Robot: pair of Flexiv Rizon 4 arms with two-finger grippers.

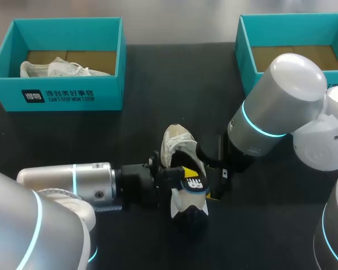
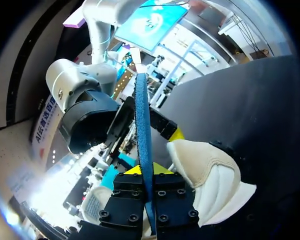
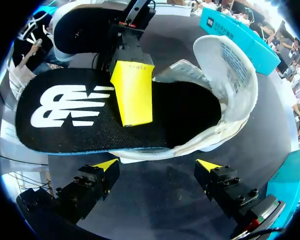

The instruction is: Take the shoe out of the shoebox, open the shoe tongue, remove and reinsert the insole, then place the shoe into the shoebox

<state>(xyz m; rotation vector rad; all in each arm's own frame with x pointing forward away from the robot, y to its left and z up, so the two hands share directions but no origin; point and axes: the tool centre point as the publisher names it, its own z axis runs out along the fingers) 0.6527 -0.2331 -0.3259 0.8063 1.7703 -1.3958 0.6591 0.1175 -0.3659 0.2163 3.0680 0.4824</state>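
black insole (image 3: pixel 80 120) pinched by left pincer (image 2: pixel 148 172), right pincer (image 3: pixel 157 166) agape.

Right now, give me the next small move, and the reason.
Probably shut the right gripper on the rim of the shoe. Its fingers are open and short of the shoe, while the left gripper is shut on the insole, half in the shoe; sliding the insole either way could drag the unheld shoe.

I found the site to be an exhibition hall. My left arm (image 1: pixel 73 183) and right arm (image 1: pixel 273 104), grey machine units with lit rings, stood over a black table (image 1: pixel 158 79) carrying one teal shoebox (image 1: pixel 67 95) at far left and a second shoebox (image 1: pixel 245 50) at far right.
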